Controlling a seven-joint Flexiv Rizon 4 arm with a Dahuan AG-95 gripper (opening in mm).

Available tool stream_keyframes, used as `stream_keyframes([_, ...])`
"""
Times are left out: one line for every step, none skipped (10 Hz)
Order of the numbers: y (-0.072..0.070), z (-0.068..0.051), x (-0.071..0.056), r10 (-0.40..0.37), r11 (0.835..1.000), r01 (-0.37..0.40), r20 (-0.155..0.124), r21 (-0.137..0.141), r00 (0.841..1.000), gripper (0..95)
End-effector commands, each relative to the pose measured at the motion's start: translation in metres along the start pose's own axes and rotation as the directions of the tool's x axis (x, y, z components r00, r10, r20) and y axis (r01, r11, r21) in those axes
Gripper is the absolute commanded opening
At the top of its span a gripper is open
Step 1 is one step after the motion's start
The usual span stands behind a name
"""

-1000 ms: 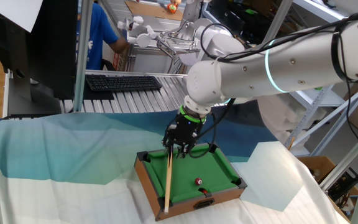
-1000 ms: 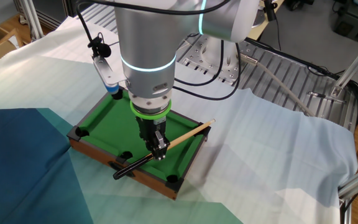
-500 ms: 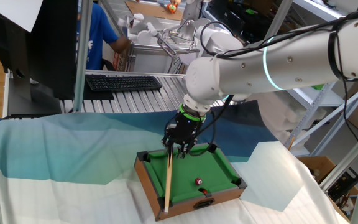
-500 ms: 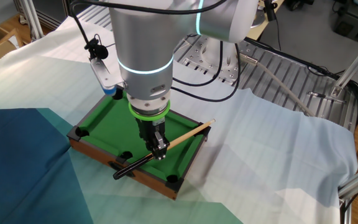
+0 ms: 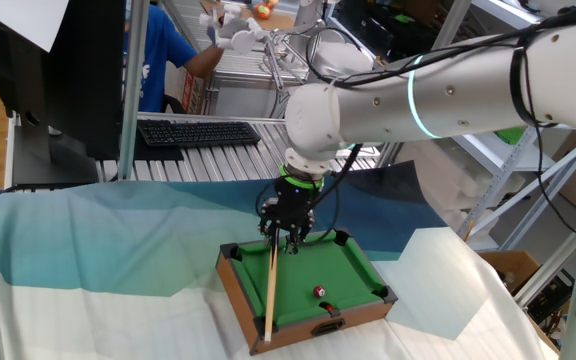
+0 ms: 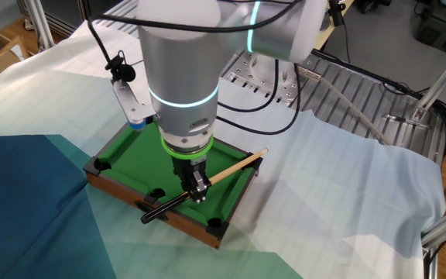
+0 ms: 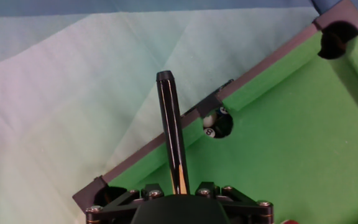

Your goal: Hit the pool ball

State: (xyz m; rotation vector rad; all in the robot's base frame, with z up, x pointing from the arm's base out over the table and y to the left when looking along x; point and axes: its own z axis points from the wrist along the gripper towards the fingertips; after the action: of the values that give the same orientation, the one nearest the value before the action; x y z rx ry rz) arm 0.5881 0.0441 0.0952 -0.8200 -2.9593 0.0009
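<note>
The mini pool table (image 5: 230,275) has green felt and a brown wooden rim with black pockets. The pool ball (image 5: 320,292), tiny and dark red, lies on the felt near the front right. My gripper (image 5: 290,238) stands over the table's far end, shut on a wooden cue stick (image 5: 269,290) that slants down to the front left rim. In the other fixed view my gripper (image 6: 198,190) holds the cue (image 6: 235,167) across the table (image 6: 118,190), and the arm hides the ball. In the hand view the cue's black butt (image 7: 169,118) points past the rim (image 7: 266,65).
A side pocket (image 7: 216,124) holds two small balls, one a black eight. The table stands on a blue and white cloth. A keyboard (image 5: 198,132) and a person in blue (image 5: 163,60) are behind. A metal roller bench (image 6: 362,101) lies to the side.
The arm's upper links have swung a little to the left. The gripper, the cue and the red ball stay in nearly the same place.
</note>
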Motion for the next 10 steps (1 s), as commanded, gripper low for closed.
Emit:
stream_keyframes([-0.001,-0.002,-0.001,0.008,1.000,-0.008,-0.017,0.017,1.000,38.0])
stream_keyframes([-0.002,-0.003,-0.001,0.013,1.000,-0.012,-0.015,0.015,1.000,38.0])
stream_keyframes([-0.001,-0.002,-0.001,0.004,1.000,-0.003,-0.008,0.008,1.000,38.0])
stream_keyframes([0.004,0.001,-0.001,-0.008,1.000,0.008,-0.004,0.006,1.000,38.0])
stream_keyframes([0.008,0.005,-0.002,-0.007,1.000,0.007,-0.001,0.010,1.000,38.0])
stream_keyframes([0.012,0.010,-0.004,-0.010,1.000,0.011,-0.001,0.013,1.000,38.0])
stream_keyframes([0.015,0.015,-0.005,-0.013,1.000,0.013,0.000,0.014,1.000,38.0])
stream_keyframes([0.016,0.018,-0.006,-0.013,1.000,0.013,0.002,0.017,1.000,38.0])
stream_keyframes([0.016,0.019,-0.006,-0.013,1.000,0.013,0.003,0.019,1.000,38.0])
stream_keyframes([0.015,0.018,-0.007,-0.012,1.000,0.012,0.003,0.022,1.000,38.0])
